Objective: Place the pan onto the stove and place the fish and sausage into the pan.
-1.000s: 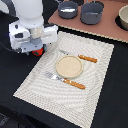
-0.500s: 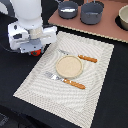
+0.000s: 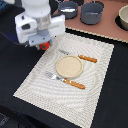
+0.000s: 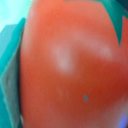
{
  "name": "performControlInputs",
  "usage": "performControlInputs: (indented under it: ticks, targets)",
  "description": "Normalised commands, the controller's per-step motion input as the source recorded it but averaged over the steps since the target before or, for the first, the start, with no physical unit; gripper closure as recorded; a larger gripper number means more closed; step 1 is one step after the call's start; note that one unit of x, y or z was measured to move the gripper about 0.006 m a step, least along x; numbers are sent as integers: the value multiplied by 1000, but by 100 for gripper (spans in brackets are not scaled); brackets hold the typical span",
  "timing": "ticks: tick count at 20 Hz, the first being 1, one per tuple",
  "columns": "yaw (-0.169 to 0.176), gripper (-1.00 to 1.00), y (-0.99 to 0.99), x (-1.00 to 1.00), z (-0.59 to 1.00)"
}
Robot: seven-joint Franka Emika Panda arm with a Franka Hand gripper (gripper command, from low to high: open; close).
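The arm (image 3: 37, 22) hangs low over the dark table (image 3: 15, 60), just off the mat's (image 3: 95, 65) far corner on the exterior view's left. A scrap of bright red, the sausage (image 3: 44, 46), peeks out right under the white housing. The gripper (image 3: 42, 44) sits there too, but the housing covers the fingers, so I cannot tell whether they are wide, narrow or clamped on the red piece.

The wrist view is no help on that: the sausage (image 4: 70, 65) fills nearly the whole picture as a blurred orange-red curve, with teal (image 4: 12, 60) at the edges. A fingertip can be made out at the left edge.

On the mat, a round tan plate (image 3: 68, 66) sits in the middle. A fork (image 3: 65, 80) with an orange handle lies on its near side, and a second orange-handled piece (image 3: 80, 56) on its far side, both just beside the rim.

Beyond the mat lies the pinkish stove (image 3: 100, 27). On it, the pan (image 3: 68, 8) sits toward the exterior view's left, partly behind the arm and cut by the frame's top. The bigger grey pot (image 3: 92, 13) stands next to it. At the exterior view's right edge a pale bowl (image 3: 123, 17) is cut off.

The fish: too blurred to find anywhere.
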Motion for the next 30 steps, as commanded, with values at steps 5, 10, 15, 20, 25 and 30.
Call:
performControlInputs:
  ticks: [5,10,15,20,25,30]
  targets:
    - [22,100,974,387,973]
    - [17,100,983,281,510]
    - [8,100,941,50,62]
    - [13,100,918,2,0]
    - [4,100,937,39,0]
    - [3,100,757,117,-46]
